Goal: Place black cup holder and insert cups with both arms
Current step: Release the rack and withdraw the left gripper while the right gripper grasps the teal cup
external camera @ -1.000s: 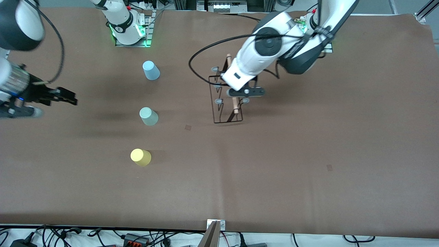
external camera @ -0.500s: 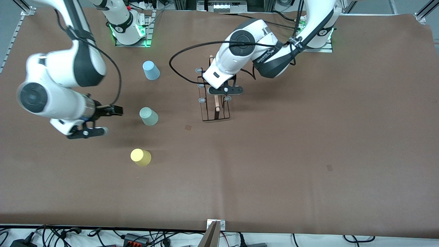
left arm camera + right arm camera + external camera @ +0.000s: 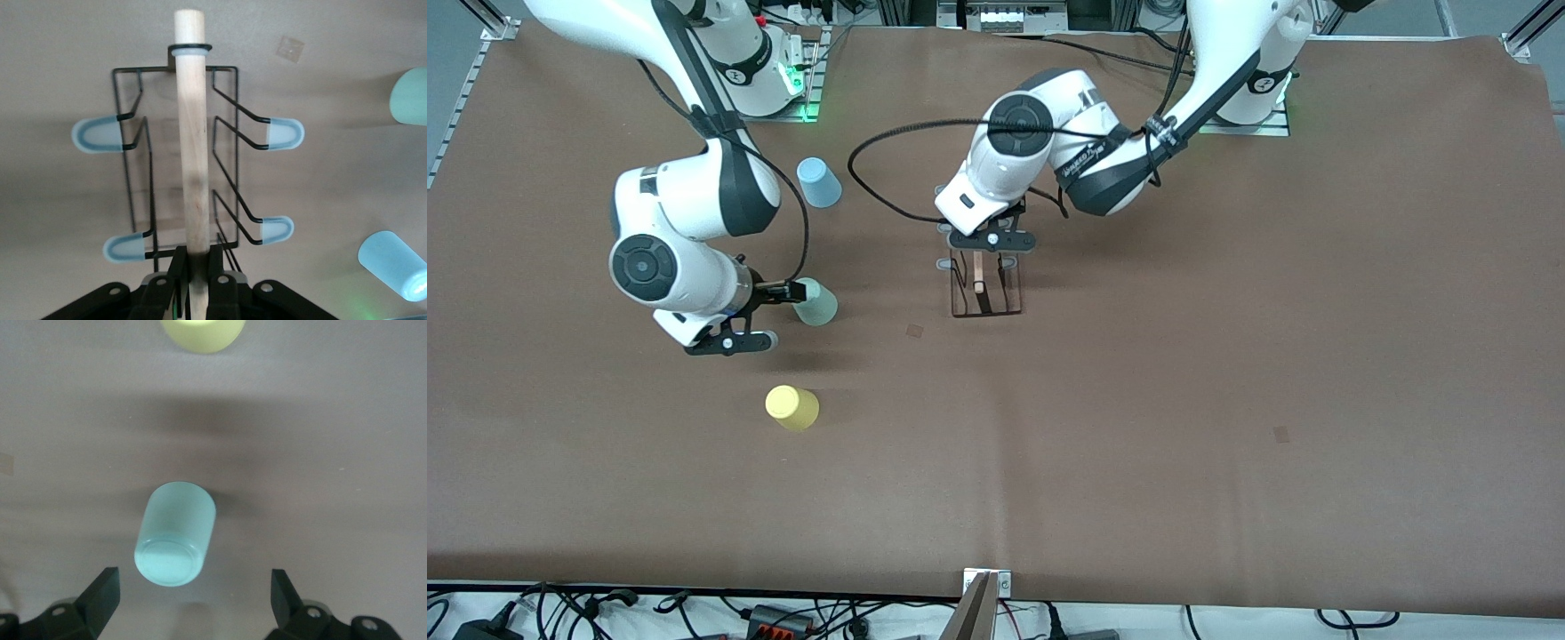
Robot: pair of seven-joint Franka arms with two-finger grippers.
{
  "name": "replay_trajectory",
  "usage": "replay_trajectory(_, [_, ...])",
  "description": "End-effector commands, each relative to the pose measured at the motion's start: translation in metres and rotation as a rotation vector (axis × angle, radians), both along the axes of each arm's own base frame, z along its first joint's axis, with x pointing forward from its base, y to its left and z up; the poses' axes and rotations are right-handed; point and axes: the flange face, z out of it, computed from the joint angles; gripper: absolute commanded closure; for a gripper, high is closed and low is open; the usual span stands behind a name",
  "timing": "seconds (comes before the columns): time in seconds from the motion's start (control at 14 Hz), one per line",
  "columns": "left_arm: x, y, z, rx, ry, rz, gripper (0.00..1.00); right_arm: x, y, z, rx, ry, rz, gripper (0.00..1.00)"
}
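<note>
Brown table lies bare around your black cup holder, whose wooden rod the left gripper pinches. Your right gripper, fingers spread, hangs beside the mint cup, between blue cup and yellow cup.

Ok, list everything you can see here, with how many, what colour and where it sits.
thin black wire cup holder with wooden rod handle: one, black with grey-tipped pegs, mid-table, gripped by its rod.
small pale mint green cup: one, upside down, toward the right arm's end.
small light blue cup: one, upside down, farther from the front camera than the mint cup.
small yellow cup: one, nearer the front camera than the mint cup.
brown table cover: one, under everything.
left hand: one, black, shut on the holder's rod.
right hand: one, black, open, beside the mint cup.
</note>
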Motion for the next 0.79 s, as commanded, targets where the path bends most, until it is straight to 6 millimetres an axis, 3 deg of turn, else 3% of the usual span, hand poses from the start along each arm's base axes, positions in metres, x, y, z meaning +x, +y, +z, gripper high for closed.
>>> replay_trajectory(0.0, [0.020,0.000,0.013,-0.011,-0.019,0.027,0.61,-0.016,0.008,-0.023,0.008,0.005,-0.025,0.00])
replay_trajectory(0.07, [0.030,0.006,0.025,-0.004,-0.022,0.038,0.55,-0.017,0.007,-0.030,0.002,0.015,-0.033,0.00])
replay_trajectory(0.14, [0.037,0.016,0.036,0.038,0.009,0.031,0.38,-0.019,0.013,-0.036,0.001,0.025,-0.029,0.00])
replay_trajectory(0.21, [0.054,0.029,0.060,0.056,0.020,0.039,0.00,-0.021,0.018,-0.042,0.010,0.035,-0.034,0.00])
replay_trajectory(0.29, [0.062,0.039,0.079,0.076,0.029,0.041,0.00,-0.021,0.019,-0.044,0.024,0.037,-0.051,0.00])
replay_trajectory(0.36, [0.080,0.065,0.093,0.095,0.043,0.057,0.00,-0.019,0.019,-0.048,0.031,0.034,-0.061,0.00])
replay_trajectory(0.5, [0.118,0.128,0.097,0.077,0.057,-0.012,0.00,-0.017,0.020,-0.053,0.026,0.025,-0.089,0.00])
replay_trajectory(0.64, [0.139,0.166,0.100,0.068,0.042,-0.028,0.00,-0.017,0.020,-0.061,0.022,0.029,-0.093,0.00])
replay_trajectory(0.71, [0.145,0.176,0.101,0.070,0.038,-0.013,0.00,-0.018,0.020,-0.063,0.021,0.032,-0.093,0.00])
